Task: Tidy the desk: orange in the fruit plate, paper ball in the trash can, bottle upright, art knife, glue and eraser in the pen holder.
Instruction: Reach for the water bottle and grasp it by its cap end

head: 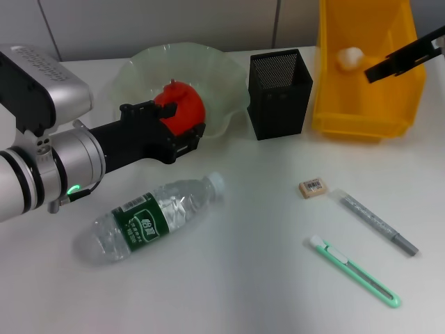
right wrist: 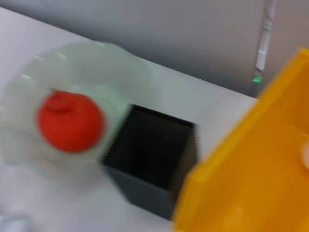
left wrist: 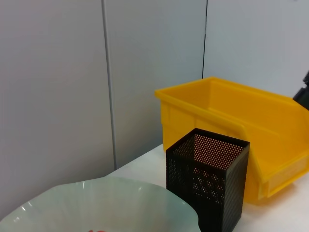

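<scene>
Head view first: my left gripper (head: 182, 124) sits over the fruit plate (head: 229, 80), its black fingers part open above the orange (head: 186, 104), which rests low in the dish, apparently on its floor. The pads are not pressing on it; whether they have just let go, I cannot tell from here. My right gripper (head: 407, 57) hangs over the yellow trash bin (head: 368, 122); its fingers are not readable, so I won't guess. The paper ball (head: 350, 57) lies inside the bin against the back wall.

To finish this step cleanly, I judge I should part the left fingers fully, then lift straight up before pulling back, so nothing clips the wavy rim or rolls the fruit out.

The orange reads red-orange, round, with a small stem nub on top; the right wrist view shows it inside the pale green translucent plate, beside the black mesh pen holder (head: 279, 94).

Outward on the desk: the water bottle (head: 149, 217) lies on its side, and the eraser (head: 311, 187), glue stick (head: 377, 222) and green art knife (head: 354, 271) lie well apart from the holder.
</scene>
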